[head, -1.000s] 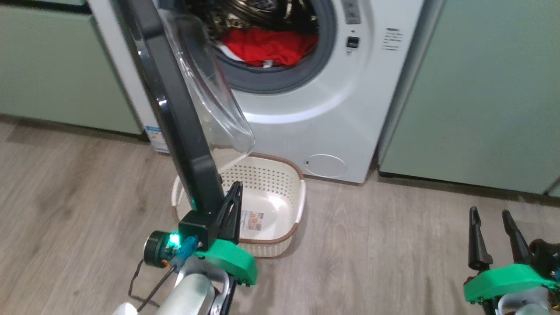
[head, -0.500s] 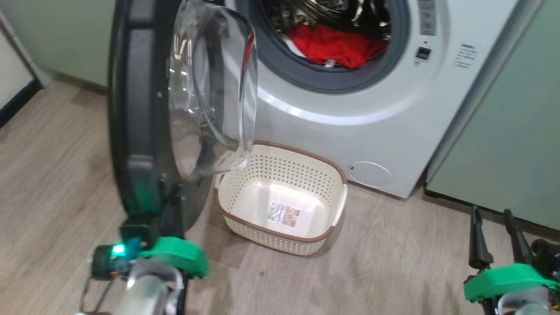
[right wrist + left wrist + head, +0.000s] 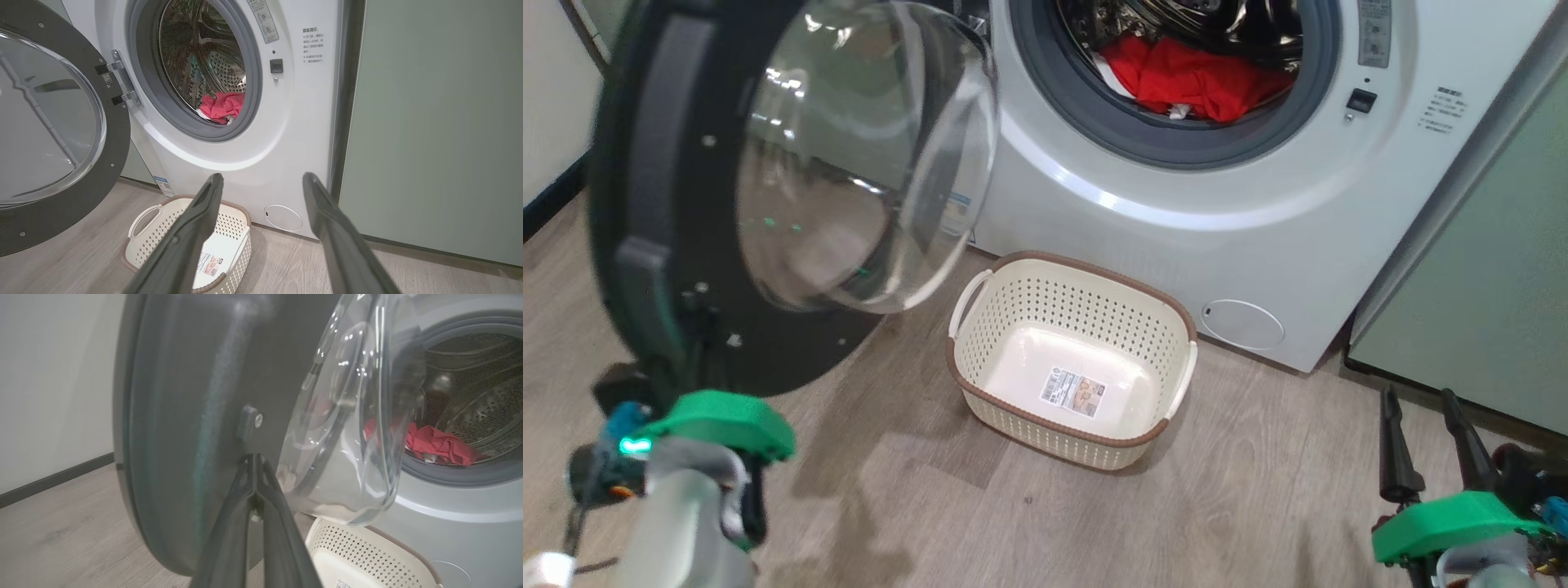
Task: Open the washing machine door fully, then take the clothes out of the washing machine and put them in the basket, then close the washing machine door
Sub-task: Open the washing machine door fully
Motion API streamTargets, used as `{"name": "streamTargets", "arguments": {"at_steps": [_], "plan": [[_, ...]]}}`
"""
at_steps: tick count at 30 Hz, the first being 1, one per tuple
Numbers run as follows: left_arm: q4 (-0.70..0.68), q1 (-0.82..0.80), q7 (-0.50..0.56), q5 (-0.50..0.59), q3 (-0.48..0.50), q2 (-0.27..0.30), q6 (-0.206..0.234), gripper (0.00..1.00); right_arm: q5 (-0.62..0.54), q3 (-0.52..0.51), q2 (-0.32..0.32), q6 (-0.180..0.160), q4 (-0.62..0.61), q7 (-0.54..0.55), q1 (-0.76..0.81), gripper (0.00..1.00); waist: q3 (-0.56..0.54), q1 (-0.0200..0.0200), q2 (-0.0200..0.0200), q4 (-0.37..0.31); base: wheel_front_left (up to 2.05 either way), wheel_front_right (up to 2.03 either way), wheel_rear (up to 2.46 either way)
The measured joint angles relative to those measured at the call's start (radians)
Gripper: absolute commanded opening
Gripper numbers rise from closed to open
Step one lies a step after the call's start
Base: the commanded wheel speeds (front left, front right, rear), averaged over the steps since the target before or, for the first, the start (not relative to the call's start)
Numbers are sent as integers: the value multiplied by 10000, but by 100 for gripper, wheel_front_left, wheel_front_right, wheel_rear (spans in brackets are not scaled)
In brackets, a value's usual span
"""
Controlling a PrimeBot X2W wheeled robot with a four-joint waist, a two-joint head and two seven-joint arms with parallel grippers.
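Note:
The washing machine door (image 3: 645,204) stands swung out to the left, its glass bowl (image 3: 866,155) facing the white washing machine (image 3: 1176,212). The red clothes (image 3: 1201,77) lie at the drum's front lip, also seen in the right wrist view (image 3: 222,107). The cream basket (image 3: 1045,310) sits empty on the floor below the opening. In the left wrist view my left gripper (image 3: 254,457) is shut, its tips against the door's black inner face (image 3: 175,416), gripping nothing. My right gripper (image 3: 1419,396) hangs open at the lower right, empty, well away from the basket (image 3: 153,239).
Pale green cabinets (image 3: 1486,286) flank the machine on the right. A small round flap (image 3: 1241,324) sits low on the machine's front. A white wall with dark skirting (image 3: 53,396) lies left of the door. The floor is wood plank.
The door has swung much wider open to the left, and my left arm has gone left with it. The head camera has shifted too. The right gripper has moved a little.

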Motion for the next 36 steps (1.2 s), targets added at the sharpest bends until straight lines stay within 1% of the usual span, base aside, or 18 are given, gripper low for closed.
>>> {"name": "streamTargets", "arguments": {"at_steps": [6,13,21,25,29,32,36], "plan": [[1099,-721,0,61,1302,199,-163,0,-2,150,-75,0,17,0,-4,100,117,0,0,-160,0,0,0],[1994,-1283,0,272,2257,418,-161,0,-2,309,-148,0,40,0,-48,100,360,0,0,-400,0,0,0],[2276,-1766,0,585,3225,612,-355,0,-2,439,-159,0,121,0,-192,100,519,0,0,-766,0,0,0],[1898,-1635,0,800,3528,577,-702,0,0,487,-142,2,132,0,-250,100,416,0,0,-1001,0,0,0],[995,-1066,-2,1032,3873,422,-1003,0,12,479,-104,0,142,0,-235,100,185,0,0,-1247,0,0,0],[301,-427,-2,1179,4050,199,-1227,0,31,454,-58,2,113,0,-229,100,53,0,0,-1503,0,0,0],[-399,221,0,1329,3904,-222,-1490,0,86,414,12,0,82,0,-226,100,-91,0,0,-1911,0,0,0]]}}
